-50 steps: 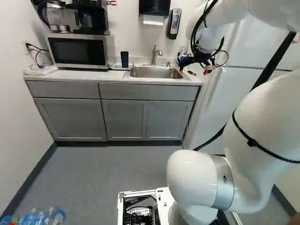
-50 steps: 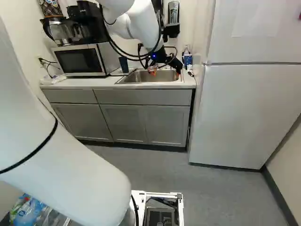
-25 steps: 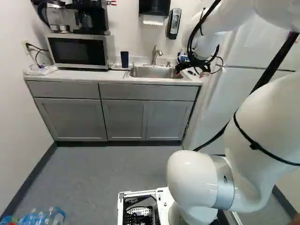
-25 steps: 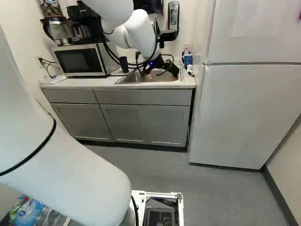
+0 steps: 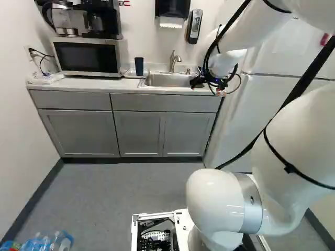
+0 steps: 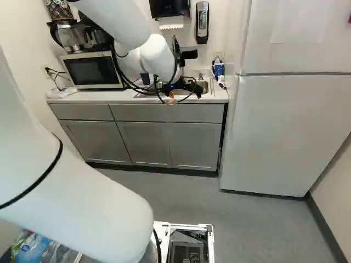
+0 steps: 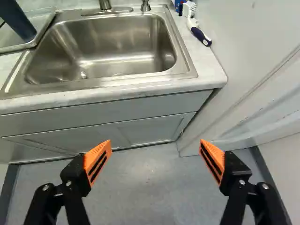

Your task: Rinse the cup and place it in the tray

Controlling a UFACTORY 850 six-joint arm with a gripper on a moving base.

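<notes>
Here's the dark cup (image 5: 138, 66), upright in the tray (image 7: 18, 47) toward the counter's (image 5: 89, 84) back edge, just left of the sink (image 5: 170, 81). And over by the front right corner hangs the gripper (image 6: 185, 97), fingers spread wide apart!

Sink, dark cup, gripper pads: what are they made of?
Sink: brushed stainless steel, by its grey, softly streaked reflections.
Cup: smooth, dark blue, probably plastic; coated metal possible.
Gripper pads: matte orange with slots, likely rubber or printed plastic.
</notes>
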